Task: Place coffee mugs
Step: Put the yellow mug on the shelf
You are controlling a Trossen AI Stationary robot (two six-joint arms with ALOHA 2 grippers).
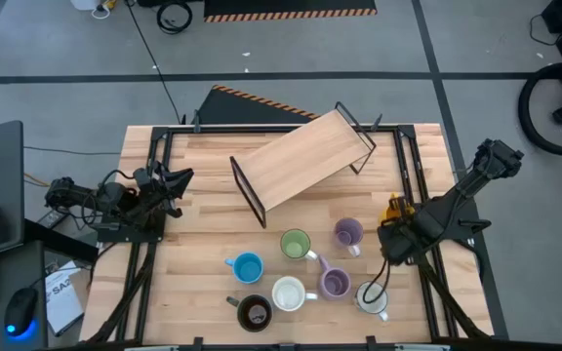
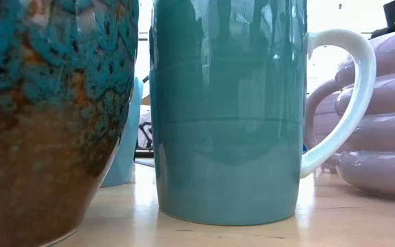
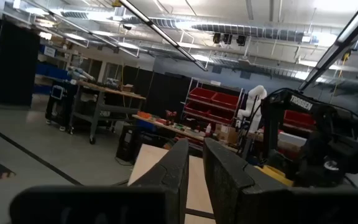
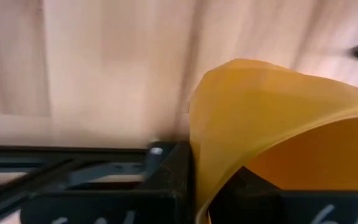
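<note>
The right gripper (image 1: 394, 216) has its fingers closed on the rim of a glossy orange ceramic mug (image 4: 278, 130), held over the table's right edge. The slanted wooden shelf with black wire ends (image 1: 305, 156) looks bare. Seven mugs wait below it, among them the round green mug (image 1: 296, 244). The left gripper (image 1: 176, 185), apparently nearly closed and empty, idles at left.

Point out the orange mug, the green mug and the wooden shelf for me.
orange mug (image 4: 278, 118): right wrist view, on its outer wall, held in the right tool.
green mug (image 1: 295, 244): high view, on its open top.
wooden shelf (image 1: 305, 156): high view, middle of its board.
</note>
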